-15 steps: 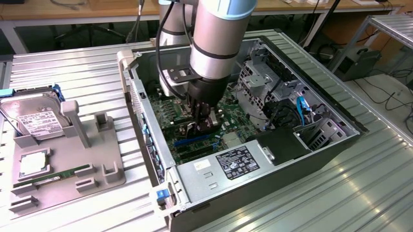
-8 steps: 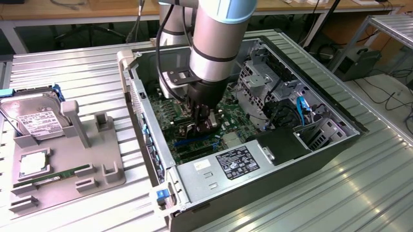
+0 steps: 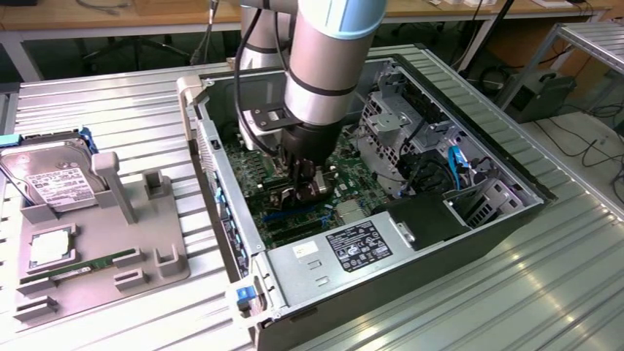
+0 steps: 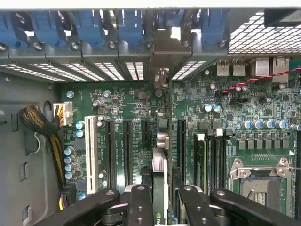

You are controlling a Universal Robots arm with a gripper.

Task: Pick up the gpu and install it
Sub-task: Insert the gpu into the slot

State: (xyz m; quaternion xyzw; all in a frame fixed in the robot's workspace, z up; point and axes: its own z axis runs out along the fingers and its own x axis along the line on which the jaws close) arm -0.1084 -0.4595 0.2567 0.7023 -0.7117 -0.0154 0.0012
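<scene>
My gripper (image 3: pixel 304 191) reaches down into the open computer case (image 3: pixel 507 197), just over the motherboard (image 3: pixel 343 213). It is shut on the gpu (image 4: pixel 160 162), which the wrist view shows edge-on as a thin card between the two black fingers (image 4: pixel 140 207). The card stands on edge in line with a black expansion slot (image 4: pixel 145 141) on the motherboard (image 4: pixel 235 117). Its silver bracket (image 4: pixel 162 47) lies against the row of rear slot openings under the blue clips (image 4: pixel 131 26). In the exterior view the gpu (image 3: pixel 291 197) is a dark shape under the gripper, mostly hidden by it.
Left of the case a grey holder tray (image 3: pixel 146 248) carries a silver hard drive (image 3: pixel 54 183), a green memory stick (image 3: pixel 83 265) and a square chip (image 3: pixel 49 248). Inside the case are the labelled power supply (image 3: pixel 356 245), a metal drive cage (image 3: pixel 390 124), blue cables (image 3: pixel 454 164) and a braided cable bundle (image 4: pixel 40 122).
</scene>
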